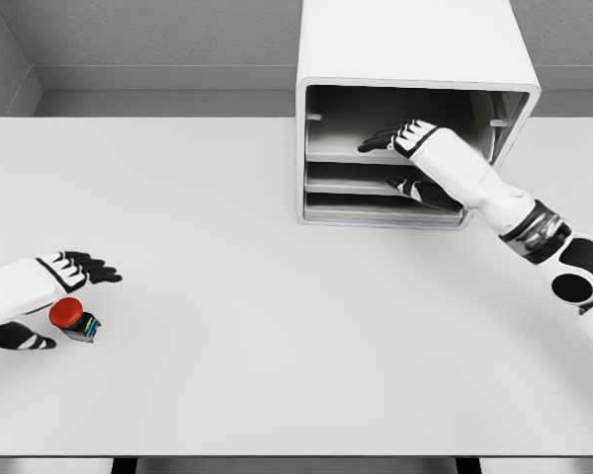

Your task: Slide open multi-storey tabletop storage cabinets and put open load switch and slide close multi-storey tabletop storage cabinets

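the switch (pixel 74 319) sits on the tabletop (pixel 277 296) at far left, between thumb and fingers of the open, empty left hand (pixel 49 291), well apart from the cabinet (pixel 415 59) where the right hand (pixel 405 138), fingers relaxed, reaches in.

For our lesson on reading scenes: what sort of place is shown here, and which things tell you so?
Probably a simulated robot test bench rather than a real room: a plain white table against bare grey walls, holding only a white storage cabinet and a red-capped switch, with the flat, clean look of a render.
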Action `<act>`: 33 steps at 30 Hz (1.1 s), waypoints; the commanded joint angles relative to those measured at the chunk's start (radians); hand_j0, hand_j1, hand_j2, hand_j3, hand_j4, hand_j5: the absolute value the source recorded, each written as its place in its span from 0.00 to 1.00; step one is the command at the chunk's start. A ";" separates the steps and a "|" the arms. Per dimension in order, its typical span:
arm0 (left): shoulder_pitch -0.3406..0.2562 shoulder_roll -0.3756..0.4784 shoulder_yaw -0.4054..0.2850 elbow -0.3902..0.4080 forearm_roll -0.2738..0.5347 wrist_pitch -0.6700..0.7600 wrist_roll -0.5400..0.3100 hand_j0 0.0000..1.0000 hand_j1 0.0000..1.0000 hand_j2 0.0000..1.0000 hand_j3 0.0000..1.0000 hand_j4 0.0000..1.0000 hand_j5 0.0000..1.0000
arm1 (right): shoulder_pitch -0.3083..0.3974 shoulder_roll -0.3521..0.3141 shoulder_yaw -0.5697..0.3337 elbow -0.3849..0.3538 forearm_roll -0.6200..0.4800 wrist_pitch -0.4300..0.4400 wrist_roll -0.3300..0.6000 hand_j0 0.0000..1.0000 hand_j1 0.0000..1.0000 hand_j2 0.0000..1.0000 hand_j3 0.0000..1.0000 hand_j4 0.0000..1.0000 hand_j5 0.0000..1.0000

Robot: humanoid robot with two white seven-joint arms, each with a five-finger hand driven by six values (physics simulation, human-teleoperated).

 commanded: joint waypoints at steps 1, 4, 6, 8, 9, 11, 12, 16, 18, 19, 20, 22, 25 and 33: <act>0.000 0.000 -0.012 0.000 0.006 0.003 0.000 1.00 1.00 1.00 1.00 1.00 1.00 | 0.000 0.003 0.011 0.006 -0.006 -0.001 0.000 0.73 0.73 0.73 0.73 0.73 0.73; 0.003 0.002 -0.012 0.000 0.004 0.003 0.000 0.94 0.94 0.94 0.94 0.94 0.94 | -0.008 0.018 0.015 0.011 -0.004 -0.001 0.000 0.73 0.73 0.73 0.73 0.73 0.73; 0.003 0.003 -0.012 0.000 0.003 0.003 0.000 0.88 0.88 0.88 0.88 0.88 0.88 | -0.012 0.030 0.017 0.026 -0.004 -0.001 0.000 0.73 0.73 0.73 0.73 0.73 0.73; 0.003 0.003 -0.010 0.000 0.002 0.003 0.000 0.79 0.79 0.79 0.79 0.79 0.79 | -0.023 0.035 0.023 0.028 -0.003 -0.001 0.000 0.73 0.73 0.73 0.73 0.73 0.73; 0.003 0.003 -0.010 0.000 -0.001 0.003 0.000 0.78 0.78 0.78 0.78 0.78 0.78 | -0.023 0.035 0.023 0.028 -0.003 -0.001 0.000 0.73 0.73 0.73 0.73 0.73 0.73; 0.005 0.003 -0.010 0.000 -0.005 0.003 0.000 0.76 0.76 0.76 0.76 0.76 0.76 | -0.032 0.038 0.024 0.048 -0.003 -0.001 0.000 0.73 0.73 0.73 0.73 0.73 0.73; 0.006 0.005 -0.010 0.000 -0.005 0.003 0.000 0.76 0.76 0.76 0.76 0.76 0.76 | -0.037 0.041 0.031 0.057 -0.003 -0.001 0.000 0.73 0.73 0.73 0.73 0.73 0.73; 0.009 0.007 -0.010 0.000 -0.005 0.003 0.000 0.73 0.73 0.73 0.73 0.73 0.73 | -0.055 0.047 0.046 0.092 -0.004 -0.001 0.000 0.74 0.74 0.74 0.74 0.74 0.74; 0.011 0.008 -0.010 0.000 -0.005 0.003 0.000 0.69 0.69 0.69 0.69 0.69 0.69 | -0.058 0.046 0.046 0.092 -0.003 -0.001 0.000 0.74 0.74 0.74 0.74 0.74 0.74; 0.011 0.008 -0.008 0.000 -0.007 0.003 0.000 0.69 0.69 0.69 0.69 0.69 0.69 | -0.058 0.046 0.046 0.094 -0.003 -0.001 0.000 0.75 0.75 0.75 0.75 0.75 0.75; 0.012 0.008 -0.008 0.000 -0.007 0.003 0.000 0.69 0.69 0.69 0.69 0.69 0.69 | -0.058 0.046 0.046 0.094 -0.003 -0.001 0.000 0.75 0.75 0.75 0.75 0.75 0.75; 0.011 0.008 -0.008 0.001 -0.014 0.003 0.000 0.70 0.70 0.70 0.70 0.70 0.70 | -0.058 0.046 0.055 0.101 -0.003 -0.001 0.000 0.75 0.75 0.75 0.75 0.75 0.75; 0.012 0.005 -0.008 0.004 -0.022 0.003 0.000 0.70 0.70 0.70 0.70 0.70 0.70 | -0.055 0.043 0.055 0.092 -0.003 -0.001 0.000 0.75 0.75 0.75 0.75 0.75 0.75; 0.012 0.003 -0.008 0.012 -0.030 0.003 0.000 0.71 0.71 0.71 0.71 0.71 0.71 | -0.046 0.012 0.063 0.072 0.000 -0.001 -0.002 0.75 0.75 0.75 0.75 0.75 0.75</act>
